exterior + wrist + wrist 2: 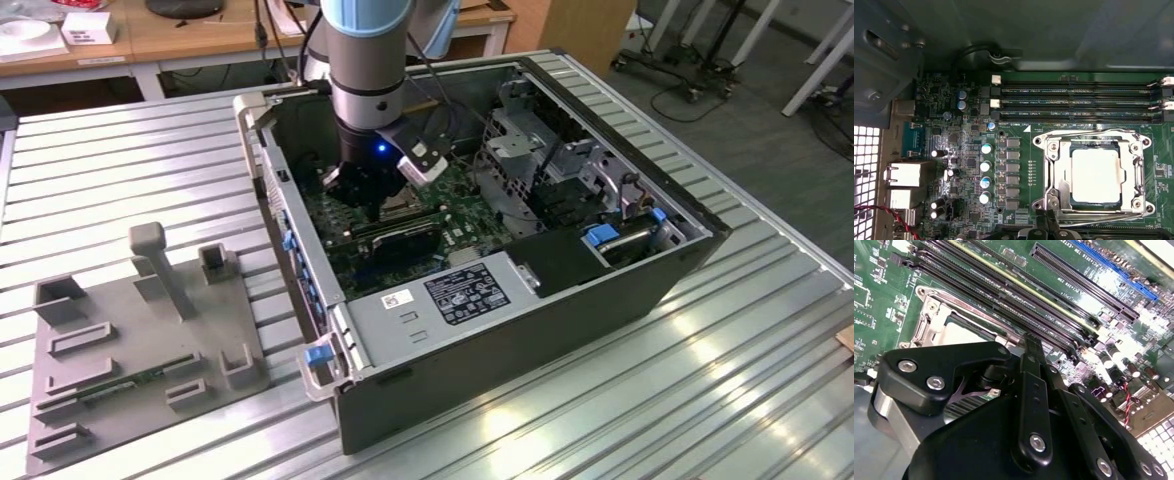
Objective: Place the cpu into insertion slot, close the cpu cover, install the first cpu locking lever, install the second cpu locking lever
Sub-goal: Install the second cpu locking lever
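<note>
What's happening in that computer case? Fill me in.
A robot arm is reaching down into an open computer case lying on a metal table, with its claw low over the motherboard. In the first wrist view, the cpu sits flat in its socket with the cpu cover closed down around it. The claw's tip sits right at the socket's edge, beside one of the thin locking levers.
</note>
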### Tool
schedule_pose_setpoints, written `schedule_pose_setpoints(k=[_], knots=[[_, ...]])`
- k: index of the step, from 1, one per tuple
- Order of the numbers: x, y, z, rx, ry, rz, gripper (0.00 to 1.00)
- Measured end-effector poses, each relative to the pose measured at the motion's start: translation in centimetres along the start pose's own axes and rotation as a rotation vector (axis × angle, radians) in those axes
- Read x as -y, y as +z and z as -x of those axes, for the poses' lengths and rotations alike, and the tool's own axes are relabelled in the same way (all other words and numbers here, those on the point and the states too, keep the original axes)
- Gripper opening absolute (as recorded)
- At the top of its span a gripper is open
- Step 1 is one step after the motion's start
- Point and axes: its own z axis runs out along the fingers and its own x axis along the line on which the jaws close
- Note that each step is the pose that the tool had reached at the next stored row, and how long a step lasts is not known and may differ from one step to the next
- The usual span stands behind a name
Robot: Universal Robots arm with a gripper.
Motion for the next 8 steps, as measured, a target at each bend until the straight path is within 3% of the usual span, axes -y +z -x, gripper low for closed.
schedule_pose_setpoints(k=[8], knots=[[-0.08, 0.26, -0.12, 0.0022, 0.0, 0.0, 0.11]])
